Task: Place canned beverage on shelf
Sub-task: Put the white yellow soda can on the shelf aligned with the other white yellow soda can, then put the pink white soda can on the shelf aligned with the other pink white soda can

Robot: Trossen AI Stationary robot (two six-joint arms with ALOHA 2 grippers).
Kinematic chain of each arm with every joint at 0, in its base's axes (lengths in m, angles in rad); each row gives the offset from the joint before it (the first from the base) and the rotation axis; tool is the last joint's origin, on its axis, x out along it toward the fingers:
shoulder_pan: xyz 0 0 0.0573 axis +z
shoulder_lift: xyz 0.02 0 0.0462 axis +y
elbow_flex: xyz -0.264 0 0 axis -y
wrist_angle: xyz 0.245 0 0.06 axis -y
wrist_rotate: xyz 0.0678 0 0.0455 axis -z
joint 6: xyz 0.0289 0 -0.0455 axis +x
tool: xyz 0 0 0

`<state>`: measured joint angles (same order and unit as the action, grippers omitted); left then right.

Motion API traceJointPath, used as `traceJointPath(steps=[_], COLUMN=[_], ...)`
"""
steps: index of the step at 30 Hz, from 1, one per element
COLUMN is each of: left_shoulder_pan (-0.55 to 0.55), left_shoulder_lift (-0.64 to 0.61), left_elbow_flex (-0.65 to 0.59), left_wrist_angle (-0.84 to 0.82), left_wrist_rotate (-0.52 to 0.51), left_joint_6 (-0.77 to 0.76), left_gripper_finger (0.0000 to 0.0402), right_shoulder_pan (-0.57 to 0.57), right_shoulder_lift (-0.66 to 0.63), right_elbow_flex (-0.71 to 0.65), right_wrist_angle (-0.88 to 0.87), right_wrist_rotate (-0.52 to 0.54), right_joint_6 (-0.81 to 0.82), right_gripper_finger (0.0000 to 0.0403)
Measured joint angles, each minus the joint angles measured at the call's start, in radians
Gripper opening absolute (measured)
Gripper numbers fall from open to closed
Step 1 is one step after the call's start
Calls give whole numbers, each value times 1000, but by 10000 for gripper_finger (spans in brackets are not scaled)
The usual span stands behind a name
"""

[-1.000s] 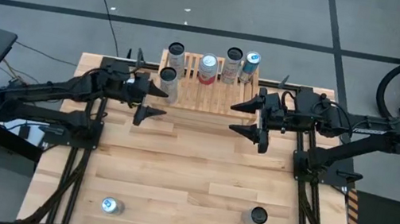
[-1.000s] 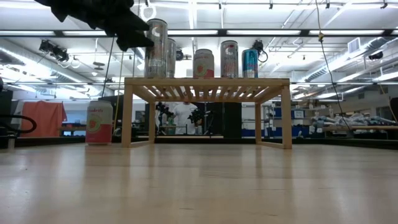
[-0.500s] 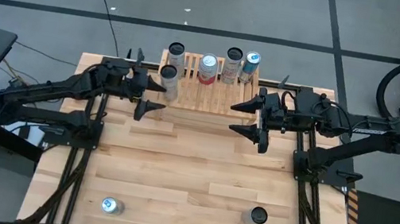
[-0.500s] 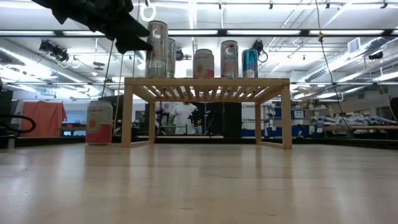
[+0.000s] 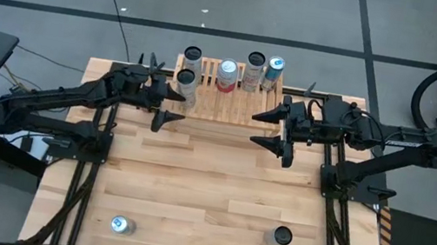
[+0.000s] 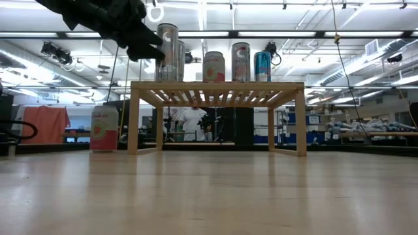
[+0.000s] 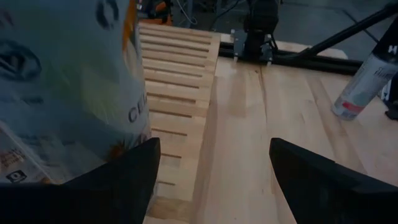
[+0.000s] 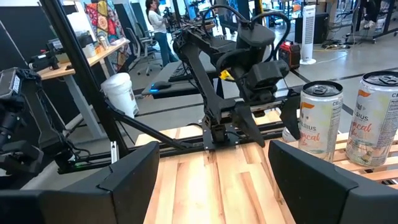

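Observation:
The light wood shelf (image 5: pixel 230 105) stands at the table's far middle with several cans upright on its slats. The nearest-left one, a pale printed can (image 5: pixel 183 84), fills the left part of the left wrist view (image 7: pixel 62 93). My left gripper (image 5: pixel 173 107) hovers open at the shelf's near-left corner, level with the nearest can's side. That can stands just outside its far finger, and only slats and table show between the fingers (image 7: pixel 214 146). My right gripper (image 5: pixel 268 129) waits open above the shelf's right end. My left gripper has the pale can's side (image 7: pixel 134 118) right beside its far finger (image 7: pixel 134 168), outside the gap. Whether the finger touches the can, I cannot tell. The can stands upright on the shelf's slats.
Two more cans stand near the table's front edge, one left (image 5: pixel 121 225) and one right (image 5: pixel 280 236). In the low view a pink-and-white can (image 6: pixel 104 128) stands on the table left of the shelf. Bare boards lie between the shelf and those cans.
My left gripper has edged toward the table's right and far side, closer to the near-left can on the shelf, its fingers as wide apart as before. That can has shifted slightly toward the far side; the other cans have not moved.

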<state>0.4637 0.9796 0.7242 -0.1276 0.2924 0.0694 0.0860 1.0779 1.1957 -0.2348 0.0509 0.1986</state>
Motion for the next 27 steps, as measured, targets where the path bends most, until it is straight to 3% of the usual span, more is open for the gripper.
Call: traceJointPath(steps=[27], left_shoulder_pan=[49], left_shoulder_lift=[-11], left_elbow_flex=[0], left_wrist_angle=[-12], left_wrist_rotate=[42], left_joint_6=[-4], left_gripper_finger=[313], right_shoulder_pan=[0], right_shoulder_lift=[0], right_elbow_flex=[0], right_wrist_angle=[-2], right_wrist_rotate=[0], right_joint_6=[8], right_gripper_finger=[311])
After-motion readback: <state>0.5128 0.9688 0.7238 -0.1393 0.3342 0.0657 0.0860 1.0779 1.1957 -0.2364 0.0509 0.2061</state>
